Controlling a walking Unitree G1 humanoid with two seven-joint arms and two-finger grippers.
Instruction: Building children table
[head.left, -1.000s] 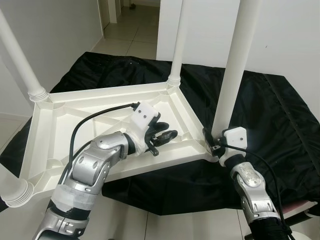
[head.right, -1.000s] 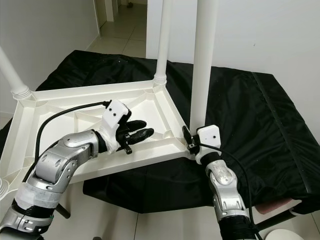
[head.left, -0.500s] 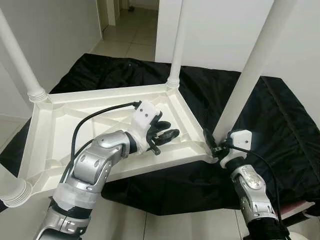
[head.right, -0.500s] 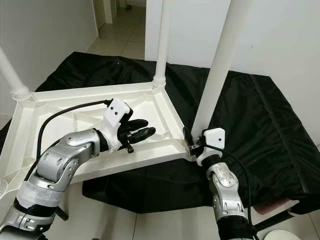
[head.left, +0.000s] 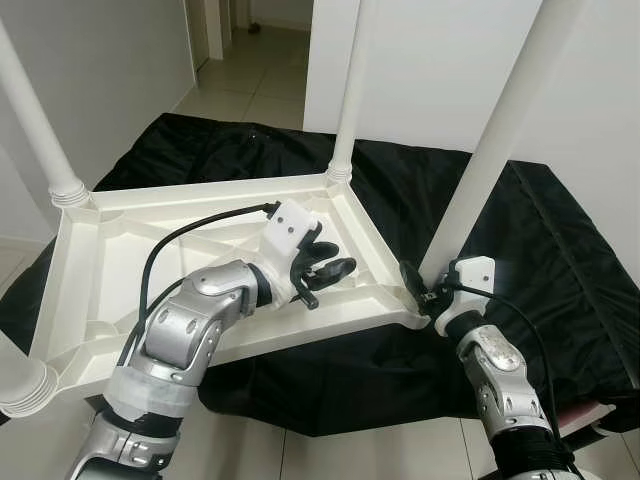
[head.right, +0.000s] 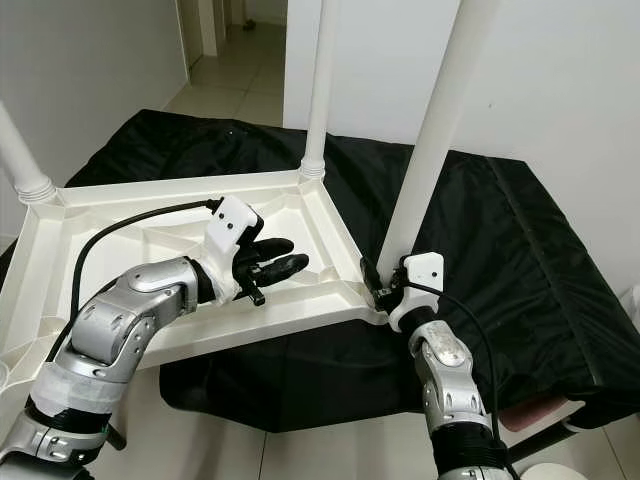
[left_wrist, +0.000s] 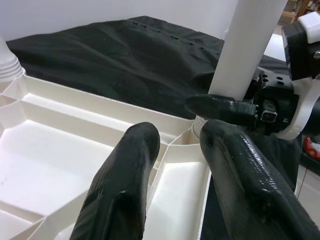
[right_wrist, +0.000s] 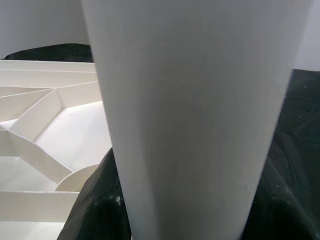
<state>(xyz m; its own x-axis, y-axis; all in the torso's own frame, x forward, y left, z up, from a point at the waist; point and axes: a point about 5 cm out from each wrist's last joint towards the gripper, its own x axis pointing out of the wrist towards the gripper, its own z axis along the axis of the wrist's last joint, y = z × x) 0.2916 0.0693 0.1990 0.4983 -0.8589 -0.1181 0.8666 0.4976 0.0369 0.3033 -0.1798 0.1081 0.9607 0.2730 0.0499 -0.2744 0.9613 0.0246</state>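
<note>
The white children's tabletop (head.left: 120, 260) lies upside down, ribbed underside up, on a bed draped in black cloth (head.left: 560, 250), with legs already standing at its other corners. At the corner nearest the robot's right side, the fourth leg (head.left: 490, 150) stands in its socket but leans away from upright. The right pincer (head.left: 420, 285) is closed around the base of that leg, right at the corner. The left pincer (head.left: 328, 270) hovers above the ribs inside the frame, fingers (left_wrist: 125, 185) slightly apart and holding nothing, not touching the top. To do this step well, the leg should probably be brought square to the socket before any turning or pressing, since a tilted start risks jamming. The left arm should keep the tabletop from sliding on the soft cloth.
</note>
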